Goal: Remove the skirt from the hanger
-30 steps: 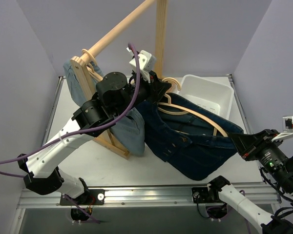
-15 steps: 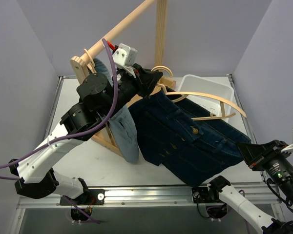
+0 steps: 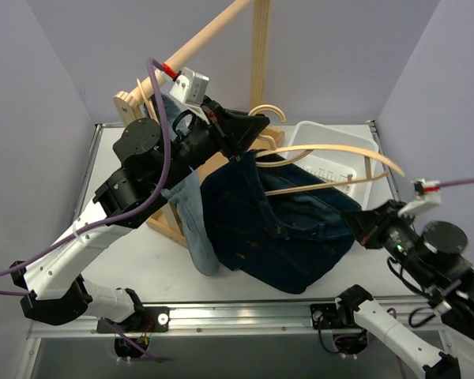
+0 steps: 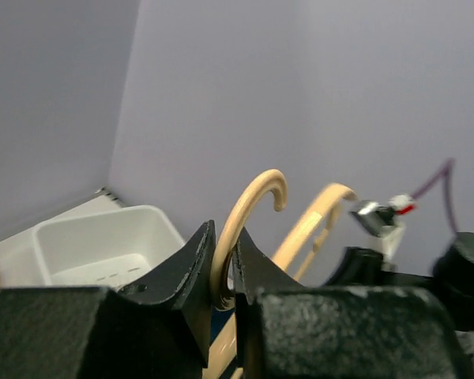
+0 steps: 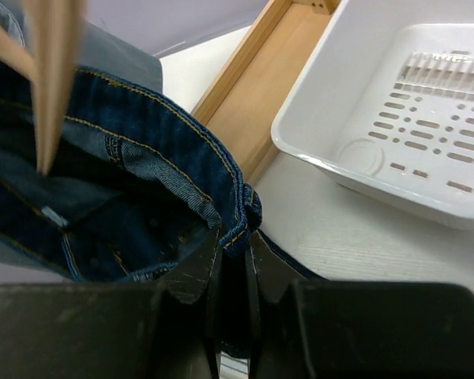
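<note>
A dark blue denim skirt hangs crumpled from a pale wooden hanger. My left gripper is shut on the hanger's hook and holds it up off the rail. My right gripper is shut on the skirt's waistband edge at the skirt's right side, low over the table. The hanger's arm sticks out bare to the right above the skirt. In the right wrist view the hanger's wood crosses the top left over the open waist.
A wooden clothes rack stands at the back left, with a lighter blue garment hanging by its frame. A white perforated basket sits at the back right, also in the right wrist view. Purple walls close in on both sides.
My left gripper has lifted the hanger up and left, so its arm now pokes out of the skirt. My right gripper has moved left and inward with the waistband; the skirt has bunched.
</note>
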### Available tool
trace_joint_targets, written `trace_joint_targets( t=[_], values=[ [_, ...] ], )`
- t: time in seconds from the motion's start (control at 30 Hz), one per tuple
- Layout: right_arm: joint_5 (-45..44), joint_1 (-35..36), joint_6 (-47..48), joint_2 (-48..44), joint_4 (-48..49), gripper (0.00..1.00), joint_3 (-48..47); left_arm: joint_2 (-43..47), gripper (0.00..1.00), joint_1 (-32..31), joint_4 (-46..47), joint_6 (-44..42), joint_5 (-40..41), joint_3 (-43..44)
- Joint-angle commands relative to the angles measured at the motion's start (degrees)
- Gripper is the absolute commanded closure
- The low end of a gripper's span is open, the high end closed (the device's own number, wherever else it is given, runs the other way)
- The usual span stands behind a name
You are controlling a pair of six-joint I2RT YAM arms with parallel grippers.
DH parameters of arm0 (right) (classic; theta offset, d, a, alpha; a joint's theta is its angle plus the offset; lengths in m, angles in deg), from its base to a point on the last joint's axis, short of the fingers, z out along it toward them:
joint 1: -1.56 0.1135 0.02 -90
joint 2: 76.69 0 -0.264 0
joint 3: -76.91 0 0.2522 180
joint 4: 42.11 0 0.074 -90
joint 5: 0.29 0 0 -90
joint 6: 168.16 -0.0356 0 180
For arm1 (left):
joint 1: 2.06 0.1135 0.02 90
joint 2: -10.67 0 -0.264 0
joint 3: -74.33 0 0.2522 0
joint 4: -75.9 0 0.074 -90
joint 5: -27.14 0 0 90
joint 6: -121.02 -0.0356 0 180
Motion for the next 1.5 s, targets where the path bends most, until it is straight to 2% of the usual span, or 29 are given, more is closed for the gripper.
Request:
trace_joint_targets(
  t=[0.0, 0.1, 0.27, 0.43, 0.57, 0.7, 0.87, 1.03, 1.13, 1.47],
  values=[
    [3.84, -0.07, 2.15, 4.81, 13.79, 1.0, 2.55, 2.32, 0.98, 0.13, 14.59, 8.59, -9.16, 0.4],
    [4.28, -0.16, 2.42, 6.04, 19.07, 1.0, 4.65, 1.18, 0.98, 0.21, 16.62, 11.32, -10.66, 1.19],
    [2.63, -0.07, 3.56, 7.62, 21.63, 1.0, 6.33, -0.58, 0.98, 0.21, 16.81, 12.57, -12.68, 5.12],
    [-6.25, -0.16, 7.42, 8.77, 20.22, 1.0, 3.61, -1.2, 0.98, 0.3, 5.57, 3.79, -9.11, 8.84],
    [-16.95, -0.07, 10.85, 12.28, 19.0, 1.0, -2.96, 2.31, 0.98, 0.65, -0.23, -2.71, -5.93, 6.2],
    [-22.68, -0.07, 14.27, 14.13, 22.41, 1.0, -7.37, 4.95, 0.98, 0.65, -4.37, -6.85, -1.45, 3.22],
    [-23.06, -0.07, 19.2, 18.96, 29.79, 1.0, -15.8, 6.45, 0.98, 0.65, -7.63, -10.46, 5.57, 0.49],
    [-19.45, 0.02, 24.73, 26.33, 36.73, 1.0, -25.29, 4.61, 0.98, 1.18, -10.52, -10.47, 9.11, -0.57],
    [-19.8, -0.07, 29.47, 31.6, 37.53, 1.0, -31.61, 3.55, 0.98, 1.44, -11.93, -10.02, 9.9, -1.45],
    [-21.82, -0.07, 43.71, 41.81, 50.1, 1.0, -40.68, 8.56, 0.98, 1.97, -10.71, -12.03, 17.19, -11.38]
  ],
)
